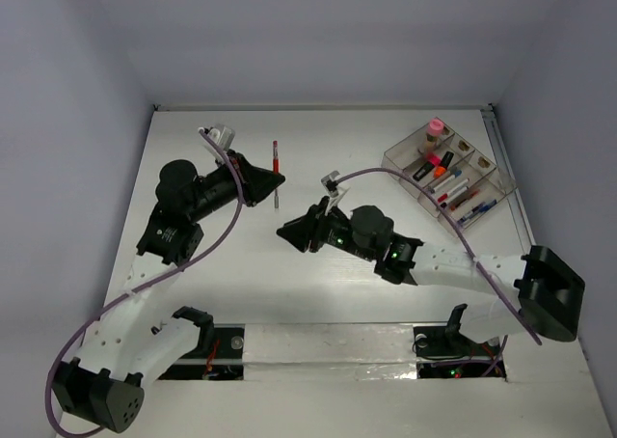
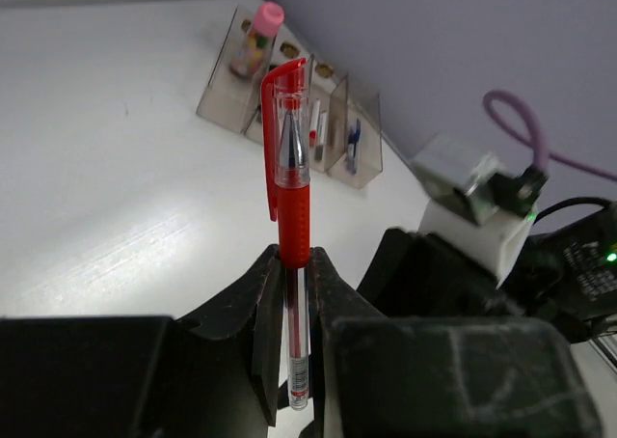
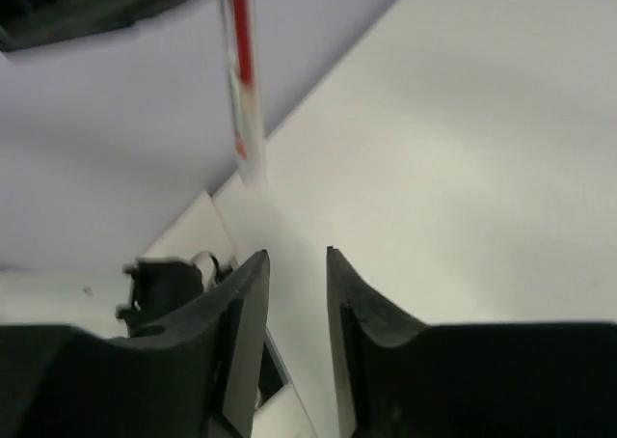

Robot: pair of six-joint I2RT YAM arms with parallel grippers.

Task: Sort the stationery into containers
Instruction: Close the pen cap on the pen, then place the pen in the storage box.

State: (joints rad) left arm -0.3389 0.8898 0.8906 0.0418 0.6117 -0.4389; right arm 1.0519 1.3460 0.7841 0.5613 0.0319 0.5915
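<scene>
My left gripper (image 1: 273, 184) is shut on a red pen (image 1: 276, 171) and holds it above the table's middle left; in the left wrist view the pen (image 2: 289, 182) stands between the jaws (image 2: 295, 257), red cap up. My right gripper (image 1: 285, 232) is open and empty, just below and right of the pen; its wrist view shows the jaws (image 3: 297, 257) apart, with the pen's clear end (image 3: 241, 81) above them. The clear organiser tray (image 1: 487, 182) at the back right holds several pens, an orange marker (image 1: 440, 163) and a pink-capped bottle (image 1: 436, 129).
White table with grey walls at the back and sides. A taped white strip and the arm bases run along the near edge (image 1: 328, 351). Purple cables (image 1: 405, 177) loop over both arms. The tray also shows in the left wrist view (image 2: 289, 91).
</scene>
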